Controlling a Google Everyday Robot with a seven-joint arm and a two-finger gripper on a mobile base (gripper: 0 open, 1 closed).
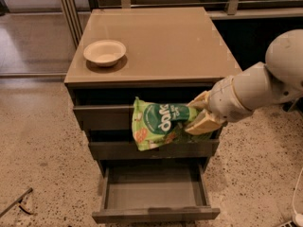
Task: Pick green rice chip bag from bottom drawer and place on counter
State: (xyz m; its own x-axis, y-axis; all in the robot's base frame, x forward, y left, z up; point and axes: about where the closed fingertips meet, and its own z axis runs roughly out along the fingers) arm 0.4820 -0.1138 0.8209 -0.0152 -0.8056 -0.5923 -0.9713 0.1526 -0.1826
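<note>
Robot hand (196,113) pinching green rice chip bag (158,123) by its right end, below bench (161,37) front edge, above open bottom drawer (154,193), bowl (105,52) near front-left corner.

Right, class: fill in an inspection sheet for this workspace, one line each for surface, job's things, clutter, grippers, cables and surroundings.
Surface: counter, glossy tan top; the bag is not on it.
Job's things: green rice chip bag held in the air before the upper drawers; bottom drawer pulled open below it.
Clutter: white bowl on the counter's left side.
Grippers: gripper shut on the bag's right edge, below counter level.
Cables: thin white line at the right edge, possibly a cable.
Surroundings: speckled floor; thin dark object lying at lower left.
</note>
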